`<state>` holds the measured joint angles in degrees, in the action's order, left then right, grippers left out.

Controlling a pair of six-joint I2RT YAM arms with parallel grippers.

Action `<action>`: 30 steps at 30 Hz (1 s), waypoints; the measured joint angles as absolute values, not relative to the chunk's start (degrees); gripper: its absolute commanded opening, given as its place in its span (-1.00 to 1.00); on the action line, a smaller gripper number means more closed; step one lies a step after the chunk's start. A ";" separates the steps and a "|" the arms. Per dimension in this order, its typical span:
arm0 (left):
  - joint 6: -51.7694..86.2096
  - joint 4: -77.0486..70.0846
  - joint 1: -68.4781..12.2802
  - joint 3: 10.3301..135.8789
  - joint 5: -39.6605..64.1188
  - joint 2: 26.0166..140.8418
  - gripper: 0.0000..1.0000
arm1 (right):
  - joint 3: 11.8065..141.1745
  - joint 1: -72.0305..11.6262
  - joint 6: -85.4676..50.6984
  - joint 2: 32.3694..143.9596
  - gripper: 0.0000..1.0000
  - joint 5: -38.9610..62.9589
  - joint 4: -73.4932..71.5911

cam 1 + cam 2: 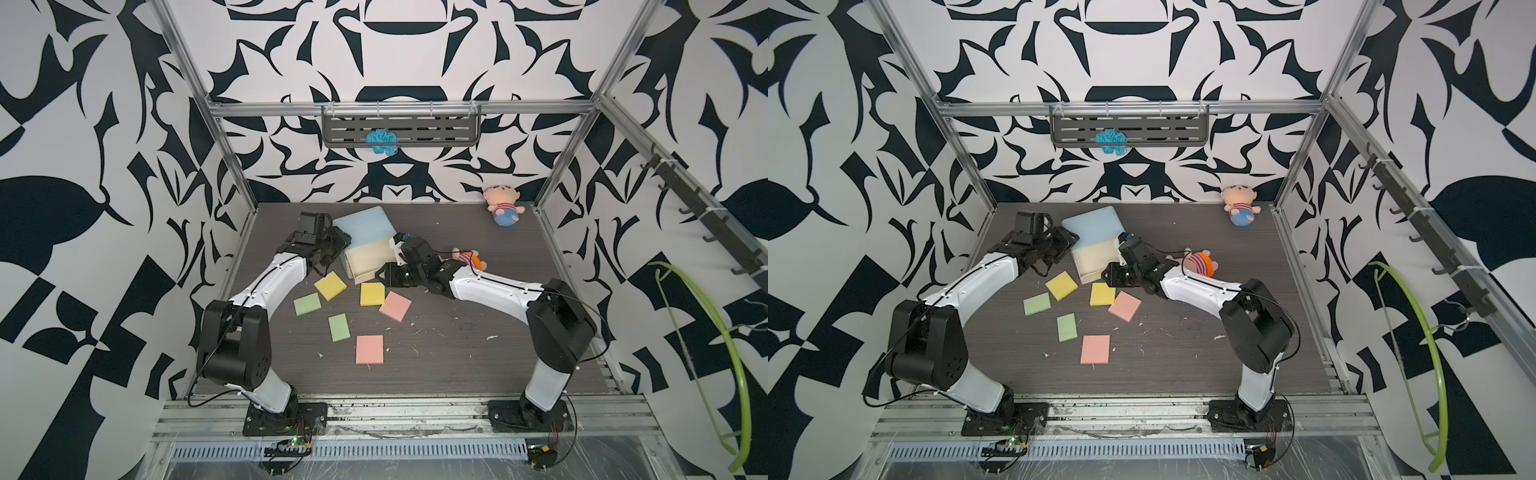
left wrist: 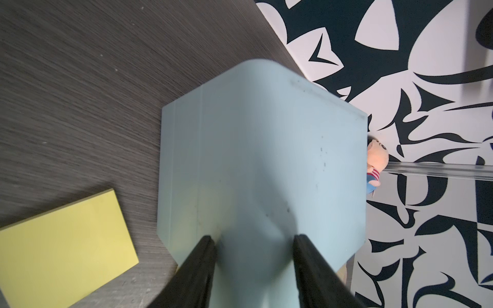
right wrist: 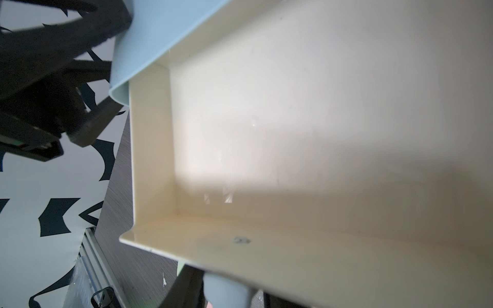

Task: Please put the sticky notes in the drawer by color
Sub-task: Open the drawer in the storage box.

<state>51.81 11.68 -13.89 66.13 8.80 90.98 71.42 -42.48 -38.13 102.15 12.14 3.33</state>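
Note:
The drawer [image 1: 365, 226] is a light-blue chest at the back of the table, and its top cream tray [image 1: 368, 259] is pulled out and bare inside [image 3: 293, 133]. My right gripper [image 3: 226, 296] is shut on that tray's bluish knob. My left gripper [image 2: 254, 240] is closed across a rounded corner of the blue body [image 2: 266, 160]. The sticky notes lie flat on the table in front. They are two yellow [image 1: 330, 285] [image 1: 372, 294], two green [image 1: 307, 304] [image 1: 338, 327] and two pink [image 1: 395, 306] [image 1: 369, 349]. One yellow pad [image 2: 64, 248] lies beside the chest.
A plush doll [image 1: 504, 206] sits in the far right corner. Another doll [image 1: 469, 259] lies under my right forearm. A blue yarn ball [image 1: 382, 141] rests on the wall shelf [image 1: 436, 124]. A green hanger [image 1: 706, 332] hangs outside on the right. White scraps dot the table.

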 measured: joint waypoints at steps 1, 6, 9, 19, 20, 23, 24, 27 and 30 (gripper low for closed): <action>51.79 11.70 -13.89 66.13 8.80 90.98 0.03 | 71.88 -42.39 -38.06 102.15 -0.40 12.14 3.60; 51.77 11.75 -13.91 66.15 8.78 90.96 0.04 | 74.32 -41.50 -37.80 102.19 -0.35 12.16 4.34; 51.62 11.79 -13.96 66.15 8.67 90.91 0.04 | 74.76 -41.34 -37.69 102.19 -0.28 12.23 4.51; 51.57 11.84 -14.17 66.19 8.36 90.85 0.03 | 72.01 -41.41 -37.32 102.04 -0.52 13.26 3.77; 51.55 11.86 -14.17 66.22 8.34 90.85 0.03 | 71.50 -41.43 -37.32 101.91 -0.50 13.41 3.57; 51.55 11.88 -14.17 66.22 8.32 90.85 0.03 | 70.54 -41.45 -37.39 101.30 -0.32 13.76 3.18; 51.55 11.88 -14.17 66.22 8.32 90.85 0.04 | 70.50 -41.45 -37.50 101.27 -0.23 13.82 3.05; 51.55 11.92 -14.17 66.22 8.27 90.85 0.06 | 70.48 -41.45 -37.87 101.27 0.14 13.89 3.05; 51.42 12.08 -14.20 66.22 8.27 90.85 0.15 | 70.41 -41.34 -38.11 101.27 0.47 13.87 3.27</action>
